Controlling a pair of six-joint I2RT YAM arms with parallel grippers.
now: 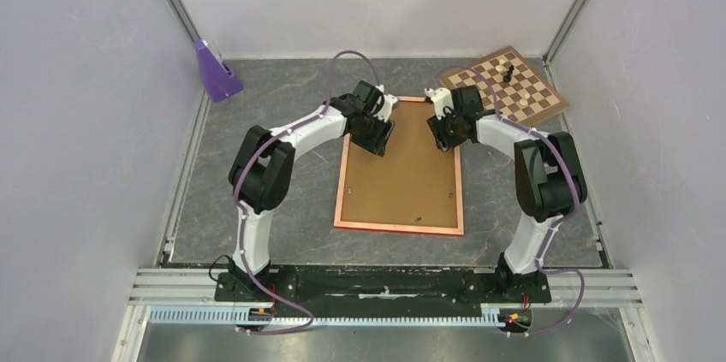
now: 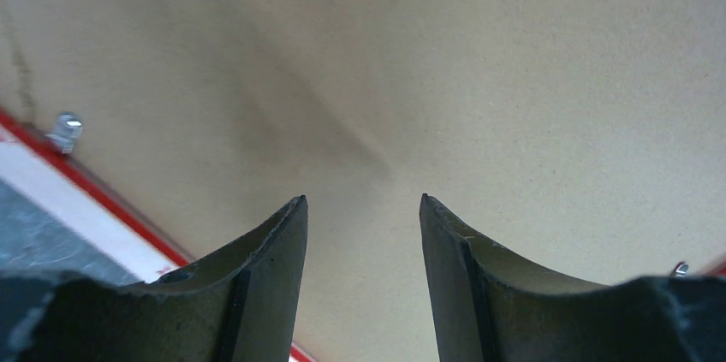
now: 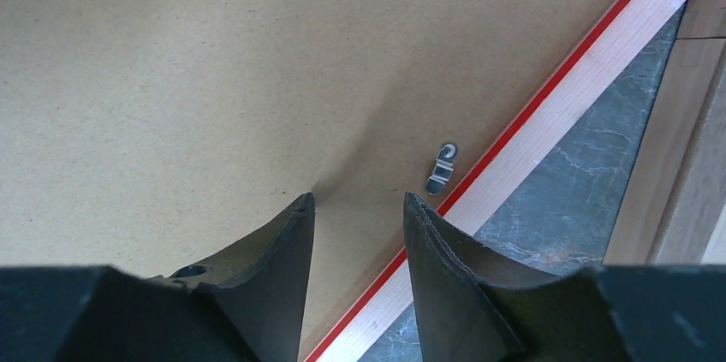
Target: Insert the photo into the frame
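The orange-red frame (image 1: 398, 228) lies flat in the middle of the table, back side up, filled by a plain brown backing board (image 1: 402, 178). The photo is hidden from every view. My left gripper (image 1: 379, 141) hovers over the board's far left part; in the left wrist view its jaws (image 2: 361, 199) stand open with only board between them, near the frame edge (image 2: 94, 191). My right gripper (image 1: 445, 135) is over the far right part, open (image 3: 357, 196) and empty, close to the frame's rail (image 3: 548, 114) and a small metal clip (image 3: 442, 169).
A brown chessboard (image 1: 507, 84) with a few pieces sits at the back right, just beyond the right arm. A purple object (image 1: 216, 71) stands at the back left corner. Another clip (image 2: 66, 130) sits by the frame's left rail.
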